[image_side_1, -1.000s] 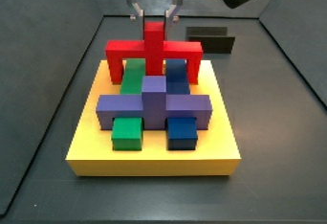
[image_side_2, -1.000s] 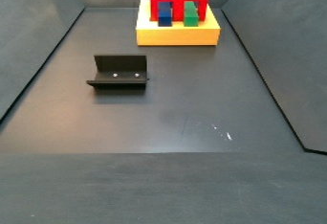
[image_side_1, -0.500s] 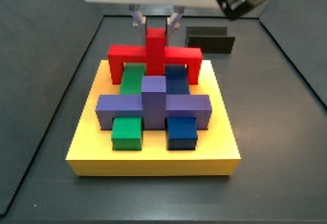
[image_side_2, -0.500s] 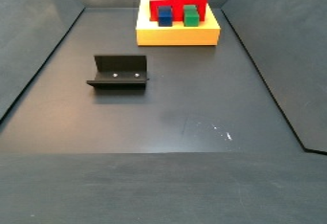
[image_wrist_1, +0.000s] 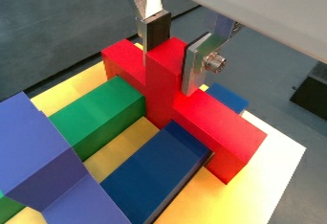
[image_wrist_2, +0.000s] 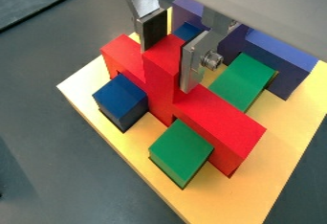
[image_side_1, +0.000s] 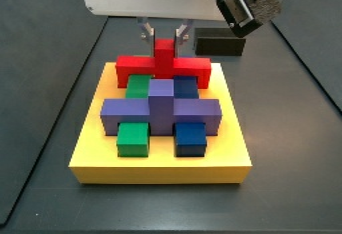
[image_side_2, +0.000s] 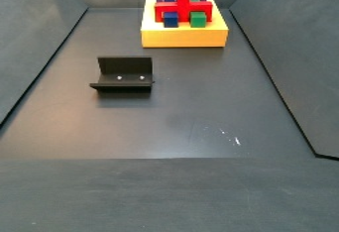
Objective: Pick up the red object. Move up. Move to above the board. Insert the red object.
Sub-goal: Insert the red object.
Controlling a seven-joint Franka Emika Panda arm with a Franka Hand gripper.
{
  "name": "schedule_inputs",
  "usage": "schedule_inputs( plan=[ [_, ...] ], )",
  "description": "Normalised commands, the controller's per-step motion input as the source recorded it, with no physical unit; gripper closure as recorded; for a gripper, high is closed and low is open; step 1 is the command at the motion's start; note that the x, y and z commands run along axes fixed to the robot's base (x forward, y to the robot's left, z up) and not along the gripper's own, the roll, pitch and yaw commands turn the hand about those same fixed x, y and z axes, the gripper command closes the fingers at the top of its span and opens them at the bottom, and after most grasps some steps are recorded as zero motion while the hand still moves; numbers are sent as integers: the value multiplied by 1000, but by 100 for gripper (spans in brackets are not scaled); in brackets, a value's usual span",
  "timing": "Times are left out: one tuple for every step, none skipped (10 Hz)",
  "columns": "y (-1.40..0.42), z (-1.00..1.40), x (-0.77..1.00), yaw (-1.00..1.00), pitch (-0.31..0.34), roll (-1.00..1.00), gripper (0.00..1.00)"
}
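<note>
pincer [image_wrist_1: 175, 48] grips bright red blocky piece's [image_wrist_1: 192, 113] post above flat yellow board [image_side_1: 160, 163]; best lowered straight, legs level.

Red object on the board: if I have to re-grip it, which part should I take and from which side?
Take the red object by its central upright post, coming straight down from above. The post rises clear of the green and blue blocks on the board, and the gripper already brackets its flat faces there.

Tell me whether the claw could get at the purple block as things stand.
Probably not yet: the claw is shut on the red object's upright post over the board. The purple block itself lies uncovered in front.
</note>
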Motion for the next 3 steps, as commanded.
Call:
schedule_inputs(
  plan=[
    [0,-557,-100,0,-330,-91,100],
    [0,-437,-29,0,-237,-23,100],
    [0,0,0,0,0,0,100]
  ],
)
